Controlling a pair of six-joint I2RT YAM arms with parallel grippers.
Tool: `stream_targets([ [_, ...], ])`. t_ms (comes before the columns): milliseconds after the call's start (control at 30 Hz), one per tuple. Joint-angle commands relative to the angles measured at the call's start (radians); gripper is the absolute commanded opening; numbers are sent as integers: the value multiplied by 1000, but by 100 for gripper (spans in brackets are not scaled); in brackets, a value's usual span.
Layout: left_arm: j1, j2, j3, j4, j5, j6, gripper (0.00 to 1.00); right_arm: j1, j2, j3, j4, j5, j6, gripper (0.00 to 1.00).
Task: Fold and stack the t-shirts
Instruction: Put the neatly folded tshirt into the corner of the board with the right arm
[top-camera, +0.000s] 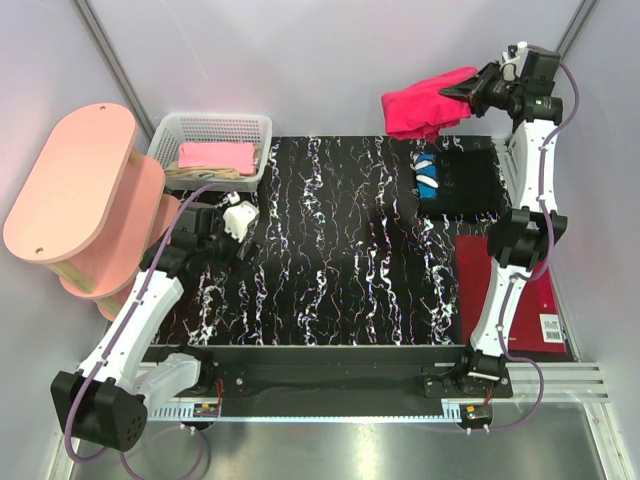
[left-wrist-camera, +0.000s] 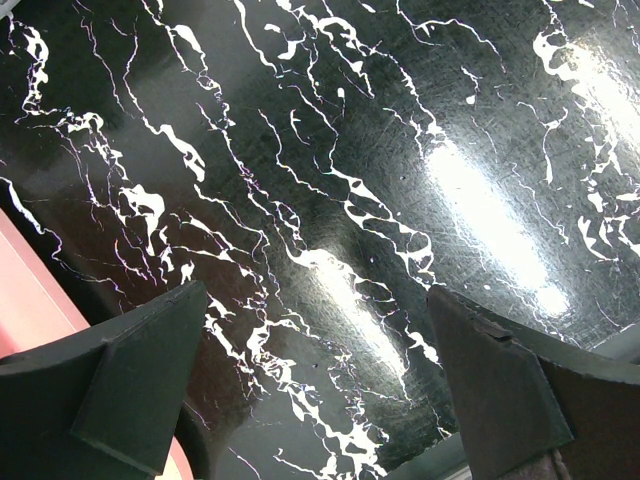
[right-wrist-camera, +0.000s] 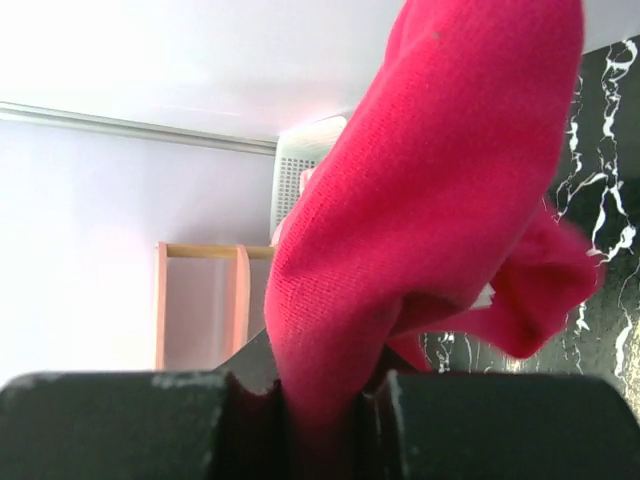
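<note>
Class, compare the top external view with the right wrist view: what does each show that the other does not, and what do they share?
Top external only: the open left gripper and the black t-shirt lying flat on the table. Right wrist only: a close look at the right gripper pinching the crimson t-shirt. Both: that t-shirt held aloft, the white basket, the pink shelf.
</note>
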Motion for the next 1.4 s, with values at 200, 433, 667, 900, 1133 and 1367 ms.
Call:
stream_targets([
  [200,7,-8,26,7,6,-6,99,-148,-30,-177,52,41,108,0],
  [433,7,8,35,8,1,-4,99,-164,214,240,93,-57,302,0],
  [667,10,2,41,8,-6,-1,99,-163,240,26,305,-176,375,0],
  [900,12,19,49,14,3,-9,99,-103,64,-414,68,-135,50,0],
  [1133,10,6,64,11,30,-30,99,-128,-148,-719,17,33,-44,0],
  [1367,10,-24,52,-9,24,-26,99,-172,-223,-730,-12,171,-79,0],
])
